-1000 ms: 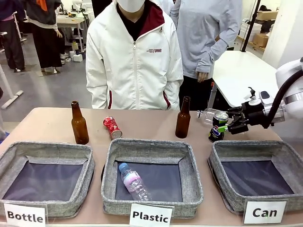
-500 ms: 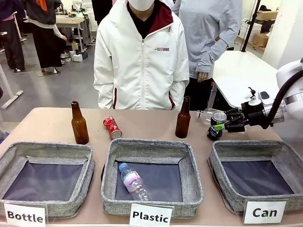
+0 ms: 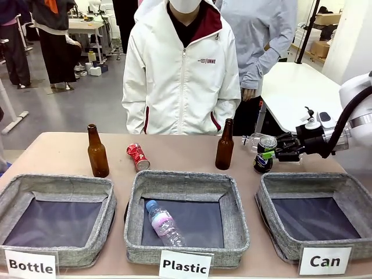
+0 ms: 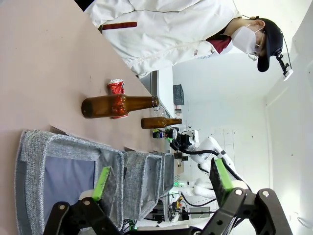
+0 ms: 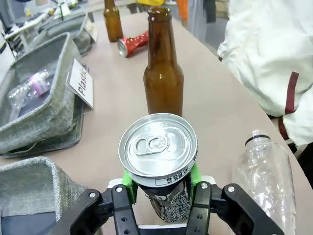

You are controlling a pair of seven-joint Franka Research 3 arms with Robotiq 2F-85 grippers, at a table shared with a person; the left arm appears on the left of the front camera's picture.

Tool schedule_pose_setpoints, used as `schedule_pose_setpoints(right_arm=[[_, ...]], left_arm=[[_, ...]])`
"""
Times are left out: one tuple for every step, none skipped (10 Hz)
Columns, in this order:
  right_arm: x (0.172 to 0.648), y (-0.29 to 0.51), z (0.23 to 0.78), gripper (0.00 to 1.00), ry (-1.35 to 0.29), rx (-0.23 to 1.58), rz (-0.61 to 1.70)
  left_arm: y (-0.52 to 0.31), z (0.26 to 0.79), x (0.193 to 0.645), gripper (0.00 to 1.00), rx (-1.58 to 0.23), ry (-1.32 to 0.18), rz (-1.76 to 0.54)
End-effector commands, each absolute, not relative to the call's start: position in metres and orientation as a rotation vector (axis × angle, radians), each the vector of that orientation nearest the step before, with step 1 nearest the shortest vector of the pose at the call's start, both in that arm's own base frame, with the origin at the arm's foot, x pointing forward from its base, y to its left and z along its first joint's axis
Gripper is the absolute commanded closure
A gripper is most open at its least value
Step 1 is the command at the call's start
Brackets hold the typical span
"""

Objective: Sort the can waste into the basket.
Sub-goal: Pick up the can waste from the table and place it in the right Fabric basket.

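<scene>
Right wrist view: my right gripper (image 5: 161, 182) is clamped on the dark blue can (image 5: 158, 147). The green pads (image 5: 127, 178) press on either side of its body, just under the rim. The can is upright, with its silver lid and pull tab facing the camera (its base is hidden behind my fingers, so I cannot tell whether it touches the table (image 5: 112, 103)). A grey woven corner of the Can basket (image 5: 34, 191) sits close by, and the can is outside it. Near the can on the other side, a clear plastic bottle (image 5: 266, 169) lies flat. Just beyond the can stands a brown bottle (image 5: 164, 73). Farther along are the Plastic basket (image 5: 46, 115), the crushed red can (image 5: 133, 43) on its side, and a second brown bottle (image 5: 113, 20).

Left wrist view: my left gripper (image 4: 161, 180) has its fingers well apart and nothing between them. The Bottle basket (image 4: 58, 147) is nearest to it.

Front view:
- **Nearest row:** three baskets stand side by side, with the Can basket (image 3: 264, 200) on my right and its white card on the near wall.
- **Task can:** just past that basket's far left corner, the dark blue can (image 3: 264, 157) sits in my right gripper (image 3: 272, 154), outside the walls.
- **Second can:** the crushed red can (image 3: 138, 157) lies on the table behind the Plastic basket (image 3: 186, 180), well apart from the Can basket.
- **Far edge:** a person (image 3: 183, 75) in a white jacket stands there.
</scene>
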State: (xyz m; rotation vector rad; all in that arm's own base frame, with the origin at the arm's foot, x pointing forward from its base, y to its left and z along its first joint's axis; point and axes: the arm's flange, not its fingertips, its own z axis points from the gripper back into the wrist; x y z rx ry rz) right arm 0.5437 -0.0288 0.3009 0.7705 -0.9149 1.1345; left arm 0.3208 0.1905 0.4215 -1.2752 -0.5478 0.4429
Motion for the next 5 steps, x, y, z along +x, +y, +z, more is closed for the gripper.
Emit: schedule_pose_setpoints(right_arm=[[0.535,-0.029,0.327,1.00,-0.978,0.794,1.195],[0.525,-0.031,0.351,1.00,-0.998,0.825,1.227],[0.510,-0.034,0.383,1.00,-1.027,0.854,1.269],[0.493,-0.039,0.416,1.00,-1.022,0.879,1.314],[0.467,-0.047,0.450,1.00,-0.987,0.891,1.388]], left_arm=[[0.191,0.422,0.319,0.00,-1.280,-0.560,0.422],[0.191,0.422,0.319,0.00,-1.280,-0.560,0.422],[0.191,0.422,0.319,0.00,-1.280,-0.560,0.422],[0.191,0.422,0.319,0.00,-1.280,-0.560,0.422],[0.191,0.422,0.319,0.00,-1.280,-0.560,0.422]])
